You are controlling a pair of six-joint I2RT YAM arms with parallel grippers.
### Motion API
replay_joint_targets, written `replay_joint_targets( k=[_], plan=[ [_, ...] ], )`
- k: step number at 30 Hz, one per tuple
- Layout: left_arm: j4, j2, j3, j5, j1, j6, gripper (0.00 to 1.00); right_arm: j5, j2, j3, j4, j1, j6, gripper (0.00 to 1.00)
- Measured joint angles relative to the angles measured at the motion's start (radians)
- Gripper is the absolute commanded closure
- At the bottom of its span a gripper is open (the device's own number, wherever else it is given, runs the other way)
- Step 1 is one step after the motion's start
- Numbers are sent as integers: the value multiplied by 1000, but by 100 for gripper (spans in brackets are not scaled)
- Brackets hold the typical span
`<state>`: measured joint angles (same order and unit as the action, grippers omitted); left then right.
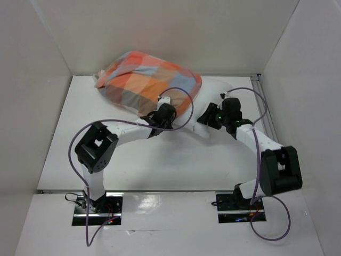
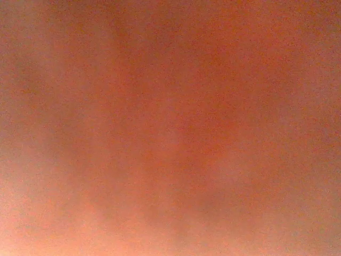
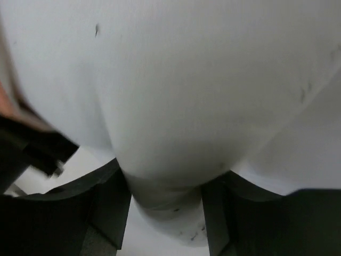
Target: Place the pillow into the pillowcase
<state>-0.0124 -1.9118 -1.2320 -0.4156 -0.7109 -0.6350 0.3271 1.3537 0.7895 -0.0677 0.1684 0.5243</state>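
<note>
Squarely over left wrist lens, orange pillowcase (image 2: 170, 128); pillow (image 3: 186, 80) partly inside, walls (image 1: 48, 53) around.

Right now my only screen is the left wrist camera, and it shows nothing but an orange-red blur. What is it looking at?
Observer: Checked fabric. From above, the left gripper is shut at the near edge of the pillowcase, with its camera buried in the cloth.
Visitor: Is the pillow inside?
Observer: Mostly. A white part of the pillow sticks out of the case on the right.
Visitor: What is the other arm doing?
Observer: The right gripper has a fold of the pillow between its fingers.
</note>
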Motion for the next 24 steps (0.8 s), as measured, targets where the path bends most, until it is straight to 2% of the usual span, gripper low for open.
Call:
replay_joint_targets(
  k=[1, 2, 3, 7, 10, 14, 18, 19, 22, 24],
  plan=[
    [-24, 27, 0, 29, -1, 2, 100, 2, 49, 21, 15, 10, 5, 67],
    [-46, 60, 0, 58, -4, 3, 100, 6, 85, 41, 23, 15, -3, 94],
    [-64, 91, 0, 85, -10, 5, 100, 12, 121, 63, 31, 21, -2, 100],
    [-128, 193, -51, 193, -73, 13, 100, 39, 203, 122, 109, 30, 38, 100],
    [-189, 188, -181, 306, -96, 27, 100, 56, 220, 146, 158, 32, 65, 100],
    [-351, 115, -426, 483, -89, 35, 100, 80, 182, 148, 177, 31, 85, 100],
    [-533, 95, -624, 651, -78, 60, 100, 49, -6, 148, 56, 40, 58, 100],
    [-581, 95, -684, 684, -78, 64, 100, 39, -104, 156, 14, 50, 47, 100],
    [-686, 124, -838, 743, -82, 80, 100, 14, -292, 211, -106, 62, 19, 100],
    [-739, 164, -920, 763, -87, 83, 100, 6, -360, 275, -185, 66, 6, 100]
  ],
)
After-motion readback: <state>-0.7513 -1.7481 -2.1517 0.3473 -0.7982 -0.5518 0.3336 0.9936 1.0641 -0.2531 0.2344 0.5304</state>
